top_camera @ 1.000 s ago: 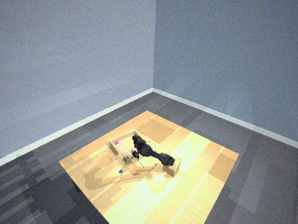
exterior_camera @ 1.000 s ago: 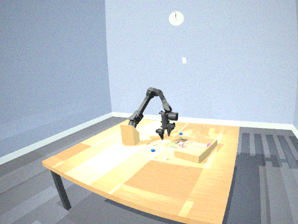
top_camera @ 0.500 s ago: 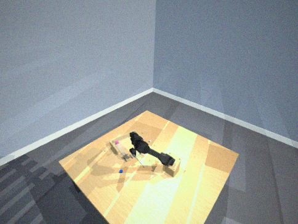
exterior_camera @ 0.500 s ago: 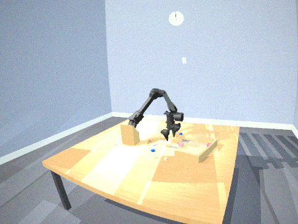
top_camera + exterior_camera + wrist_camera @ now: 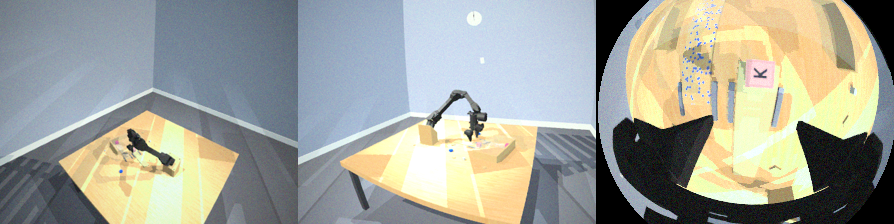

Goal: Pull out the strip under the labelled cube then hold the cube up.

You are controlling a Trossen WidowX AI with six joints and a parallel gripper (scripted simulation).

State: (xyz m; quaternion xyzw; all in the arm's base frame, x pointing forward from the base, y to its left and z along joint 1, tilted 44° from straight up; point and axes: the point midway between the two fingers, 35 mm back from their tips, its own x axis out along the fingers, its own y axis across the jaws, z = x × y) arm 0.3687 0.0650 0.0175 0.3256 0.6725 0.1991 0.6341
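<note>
Parted and gripping nothing, the end effector hangs above the bench, the pink K-marked cube lying ahead of its fingertips at the far end of a pale strip. Likely light and stiff, the cube should take a level, centred squeeze across two opposite side faces.

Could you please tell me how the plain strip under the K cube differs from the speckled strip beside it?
The plain strip is pale yellow-green; the speckled strip carries blue dots. The plain strip reaches down between the open fingers, while the speckled strip ends above them. Both lie between grey-blue rails.
</note>
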